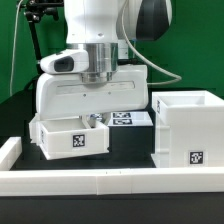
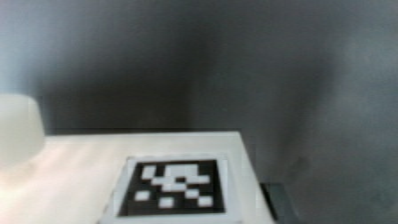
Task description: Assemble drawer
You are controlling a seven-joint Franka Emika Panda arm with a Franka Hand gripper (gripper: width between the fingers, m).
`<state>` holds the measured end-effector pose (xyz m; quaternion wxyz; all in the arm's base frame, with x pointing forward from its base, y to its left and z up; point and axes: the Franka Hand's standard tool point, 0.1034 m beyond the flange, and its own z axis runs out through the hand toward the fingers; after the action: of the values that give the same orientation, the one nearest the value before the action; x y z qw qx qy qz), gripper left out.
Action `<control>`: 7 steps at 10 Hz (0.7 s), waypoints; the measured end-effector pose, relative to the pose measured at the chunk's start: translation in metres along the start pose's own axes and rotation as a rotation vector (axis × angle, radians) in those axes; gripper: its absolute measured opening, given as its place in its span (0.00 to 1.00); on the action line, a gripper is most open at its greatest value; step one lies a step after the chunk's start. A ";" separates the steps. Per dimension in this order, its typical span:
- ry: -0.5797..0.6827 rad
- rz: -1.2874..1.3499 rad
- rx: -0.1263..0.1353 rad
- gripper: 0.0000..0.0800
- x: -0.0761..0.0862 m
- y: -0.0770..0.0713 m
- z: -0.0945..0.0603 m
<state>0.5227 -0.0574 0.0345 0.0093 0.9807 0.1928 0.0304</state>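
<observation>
Tray (image 1: pixel 72 138), small, white and tagged, sits on the table (image 1: pixel 130 150) at the exterior view's left. My tool (image 1: pixel 95 119) hangs at its rear edge — whether clenched, I cannot tell. Casing (image 1: pixel 186 128) stands apart at that view's right.

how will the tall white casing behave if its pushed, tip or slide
The casing looks hollow with thin walls and an open top, so it is probably light for its size. Its base looks about as wide as it is tall, so a low push would likely slide it rather than tip it. The smooth plastic may be slippery.
</observation>
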 end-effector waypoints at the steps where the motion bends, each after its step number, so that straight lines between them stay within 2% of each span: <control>1: -0.002 -0.084 -0.002 0.05 -0.001 0.001 0.000; 3: -0.004 -0.173 -0.002 0.05 -0.001 0.001 0.001; 5: -0.012 -0.387 -0.017 0.05 0.004 0.001 0.001; 7: -0.018 -0.498 -0.021 0.05 0.003 0.003 0.001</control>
<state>0.5270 -0.0594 0.0333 0.0282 0.9031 0.4279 0.0203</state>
